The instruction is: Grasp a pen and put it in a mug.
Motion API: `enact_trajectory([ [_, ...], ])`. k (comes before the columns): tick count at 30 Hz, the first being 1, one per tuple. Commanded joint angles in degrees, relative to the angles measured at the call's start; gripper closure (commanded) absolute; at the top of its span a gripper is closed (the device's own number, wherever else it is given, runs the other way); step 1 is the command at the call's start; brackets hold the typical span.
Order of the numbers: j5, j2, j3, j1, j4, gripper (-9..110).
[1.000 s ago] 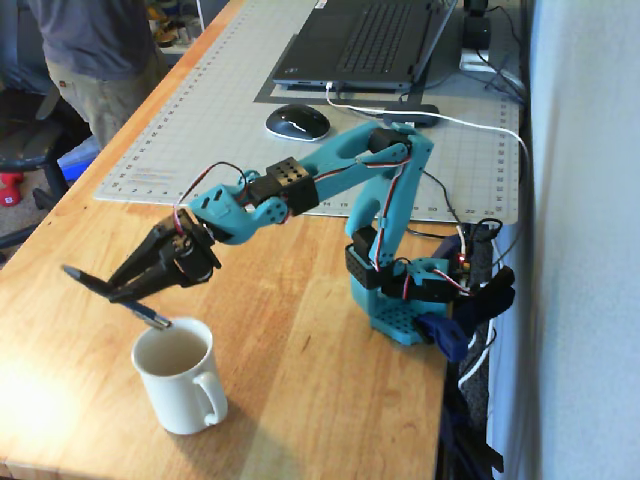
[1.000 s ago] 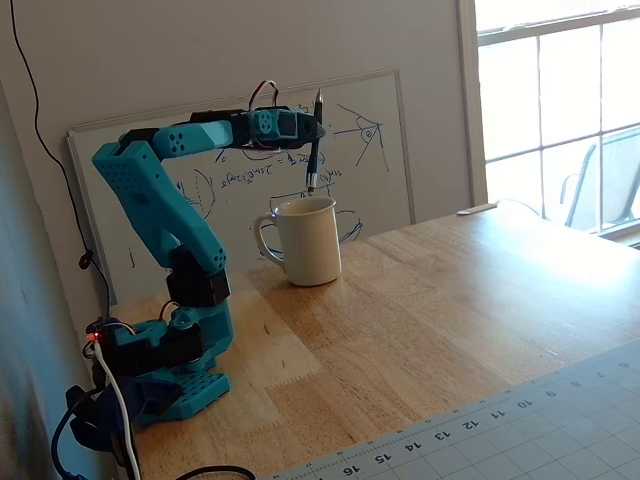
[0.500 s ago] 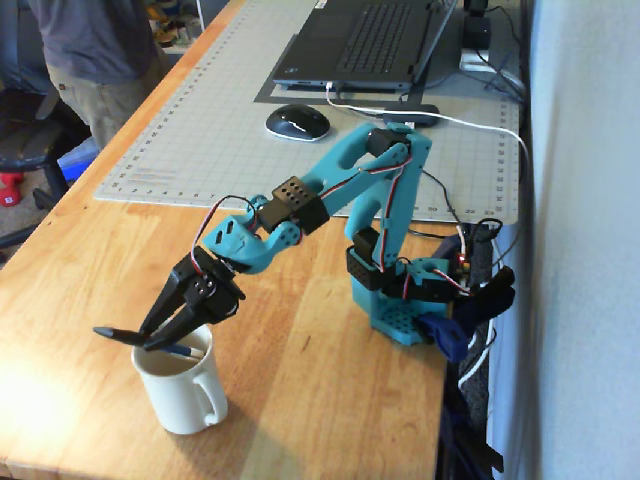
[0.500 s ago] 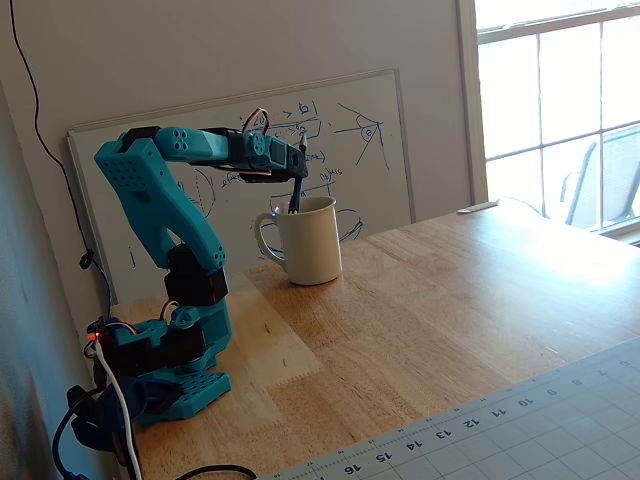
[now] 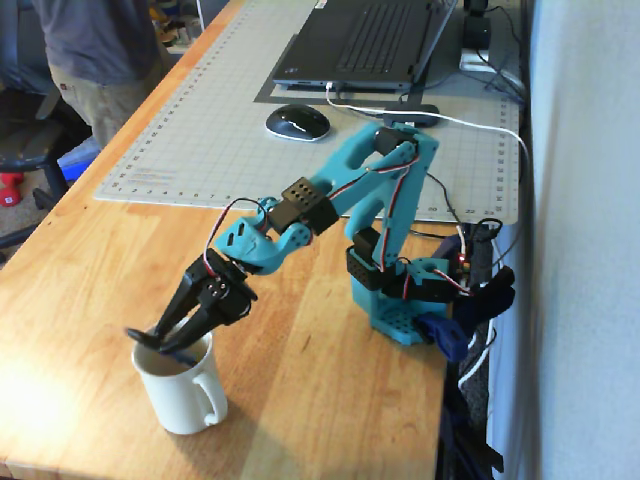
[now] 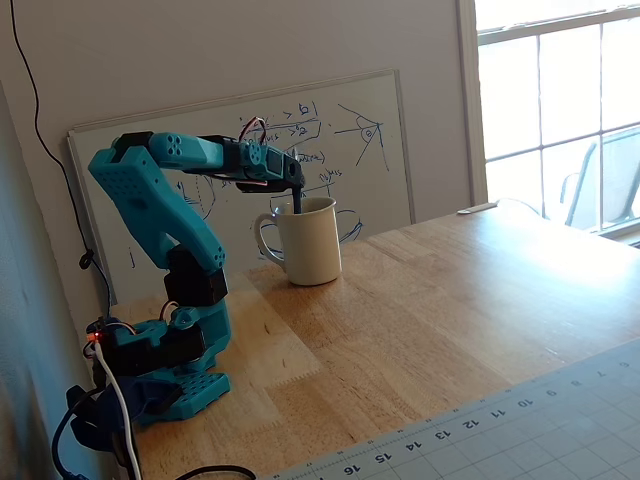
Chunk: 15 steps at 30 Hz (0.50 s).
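A: We begin with the wide pale wooden table (image 5: pixel 330 330), then the turquoise plastic arm (image 5: pixel 350 190). At lower left in a fixed view stands the plain cream-white ceramic mug (image 5: pixel 180 385) with its loop handle.

B: We see the black two-finger gripper (image 5: pixel 160 343) just above its rim, opening around the slim dark grey-black pen (image 5: pixel 150 340), which lies partly over the opening.

A: In that view we read the pen as slanted. In the side fixed view the pen (image 6: pixel 297 203) stands nearly upright, its lower end already inside the mug (image 6: pixel 310 245).

B: So we judge that the release needs only further opening.
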Motion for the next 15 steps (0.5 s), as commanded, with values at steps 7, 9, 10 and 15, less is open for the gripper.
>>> enact_trajectory([
  [7, 1.85, 16.26, 2.02, 6.77, -0.70, 91],
  [9, 6.06, 18.54, 2.90, 8.79, -0.53, 94],
  [10, 9.14, 19.95, 3.78, 9.76, -0.53, 96],
  [15, 28.65, 27.42, 8.96, 14.50, -0.62, 100],
])
